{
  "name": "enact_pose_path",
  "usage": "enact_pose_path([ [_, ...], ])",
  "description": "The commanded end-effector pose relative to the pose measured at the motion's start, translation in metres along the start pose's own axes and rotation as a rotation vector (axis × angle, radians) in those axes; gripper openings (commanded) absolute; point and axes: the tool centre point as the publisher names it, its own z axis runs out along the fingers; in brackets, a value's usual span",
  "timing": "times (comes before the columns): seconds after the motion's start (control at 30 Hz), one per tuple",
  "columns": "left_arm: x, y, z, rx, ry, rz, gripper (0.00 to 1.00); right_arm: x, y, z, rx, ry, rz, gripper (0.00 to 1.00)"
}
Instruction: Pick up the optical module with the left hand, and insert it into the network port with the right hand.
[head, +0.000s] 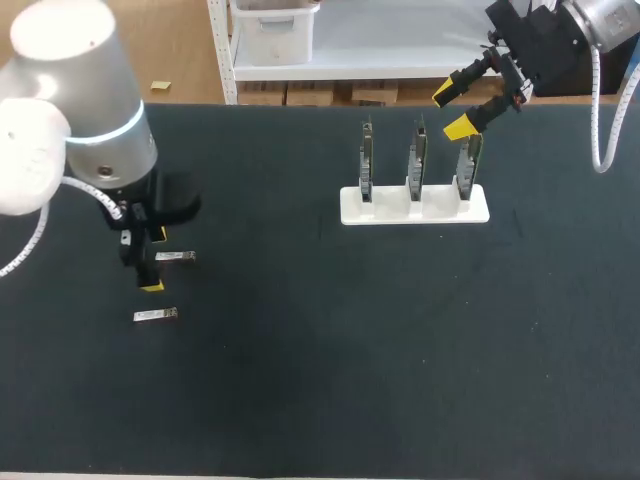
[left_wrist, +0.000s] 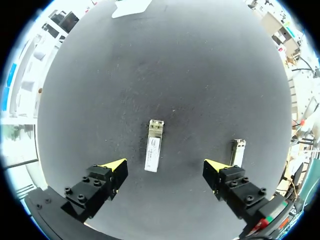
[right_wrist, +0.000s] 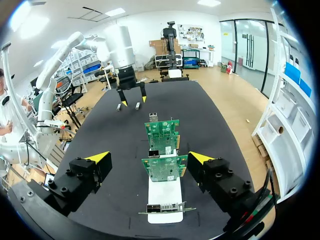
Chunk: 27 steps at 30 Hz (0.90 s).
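Two small silver optical modules lie on the black table. One module (head: 176, 257) (left_wrist: 154, 146) lies on the mat below my left gripper (head: 156, 261) (left_wrist: 165, 166), between its open fingers and untouched. The other module (head: 156, 315) (left_wrist: 237, 151) rests just outside one fingertip. Three green network cards (head: 415, 160) (right_wrist: 164, 150) stand upright in a white holder (head: 415, 207) (right_wrist: 165, 197). My right gripper (head: 452, 110) (right_wrist: 149, 157) hangs open and holds nothing, above the far right end of the holder. The right wrist view also takes in my left gripper (right_wrist: 131, 100) far across the table.
The black mat (head: 330, 340) covers the whole table. The holder stands at the back right, the modules at the left. A white cable (head: 598, 110) hangs from my right arm.
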Motion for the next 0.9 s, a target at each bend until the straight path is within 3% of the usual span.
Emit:
enact_pose_path([
  [0.03, 0.0008, 0.0024, 0.0022, 0.003, 0.003, 0.002, 1.0, 0.0001, 0.002, 0.0002, 0.005, 0.0, 0.0, 1.0],
  [0.73, -0.0041, 0.0084, 0.0082, 0.018, -0.018, 0.013, 1.0, 0.0001, 0.002, 0.0002, 0.005, 0.0, 0.0, 1.0],
  [0.77, -0.0042, 0.0084, 0.0082, 0.017, -0.018, 0.013, 0.84, 0.0001, 0.002, 0.0002, 0.005, 0.0, 0.0, 1.0],
  [0.8, -0.0044, 0.0084, 0.0084, 0.023, -0.018, 0.016, 0.56, 0.0001, 0.002, 0.0002, 0.005, 0.0, 0.0, 1.0],
  [0.83, -0.0045, 0.0083, 0.0085, 0.023, -0.018, 0.016, 0.22, 0.0001, 0.002, 0.0002, 0.005, 0.0, 0.0, 1.0],
  [0.87, -0.0045, 0.0082, 0.0088, 0.024, -0.019, 0.016, 0.0, 0.0001, 0.002, 0.0002, 0.005, 0.0, 0.0, 1.0],
  [0.9, -0.0046, 0.0081, 0.0095, 0.026, -0.021, 0.014, 0.0, 0.0001, 0.002, 0.0002, 0.005, 0.0, 0.0, 1.0],
])
